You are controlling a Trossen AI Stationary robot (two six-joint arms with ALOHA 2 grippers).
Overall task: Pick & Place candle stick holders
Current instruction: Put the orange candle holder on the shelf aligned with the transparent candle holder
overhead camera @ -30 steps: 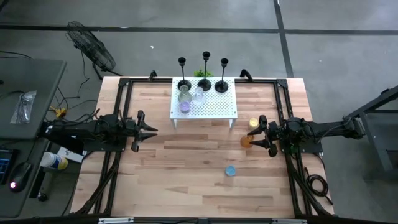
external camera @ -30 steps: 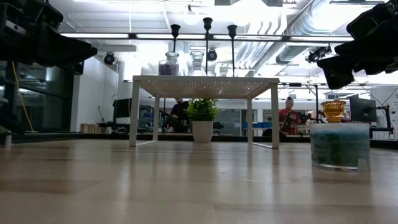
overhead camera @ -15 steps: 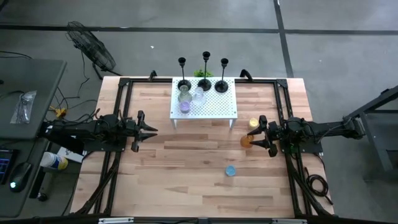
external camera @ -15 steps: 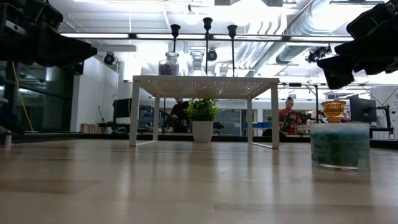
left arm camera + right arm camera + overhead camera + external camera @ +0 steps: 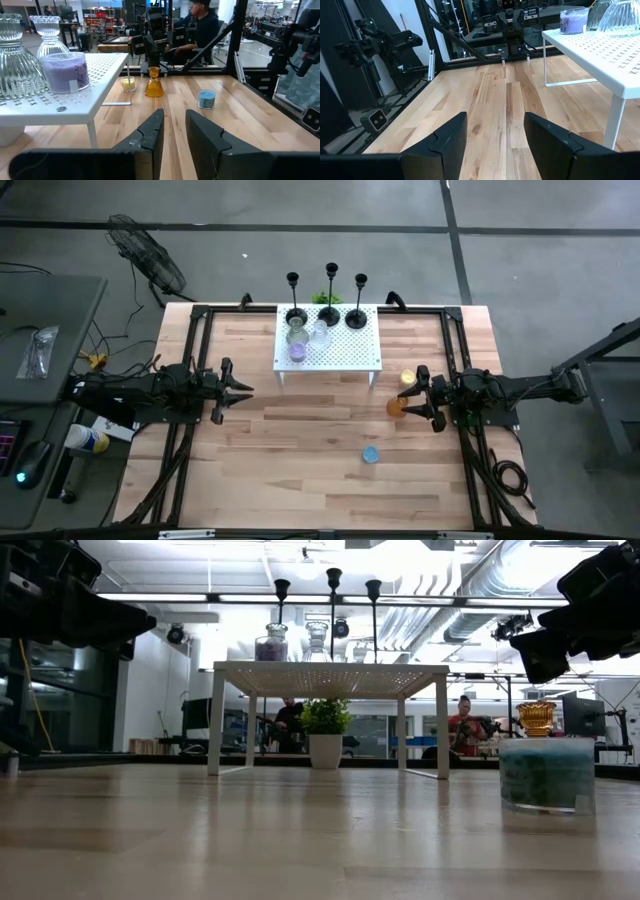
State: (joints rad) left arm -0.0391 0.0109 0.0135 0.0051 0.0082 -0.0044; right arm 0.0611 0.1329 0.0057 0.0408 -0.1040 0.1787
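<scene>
3 black candlesticks (image 5: 330, 292) and a purple cup (image 5: 297, 351) are standing on the white rack (image 5: 345, 352). Orange cup (image 5: 396, 406) and yellow cup (image 5: 408, 380) are sitting beside the right gripper (image 5: 419, 395); blue cup (image 5: 371, 454) apart. Both it and the left gripper (image 5: 240, 389) are hanging open, holding nothing.

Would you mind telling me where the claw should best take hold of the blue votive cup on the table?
Grip the blue votive cup across its straight side walls, coming down from above. It stands upright and alone on the wooden table, so nothing crowds it. The right claw is nearer.

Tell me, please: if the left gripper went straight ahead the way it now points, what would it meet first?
Probably the orange holder in front of the right gripper. The left gripper, jaws open, points across bare table towards it; depth is hard to judge.
</scene>
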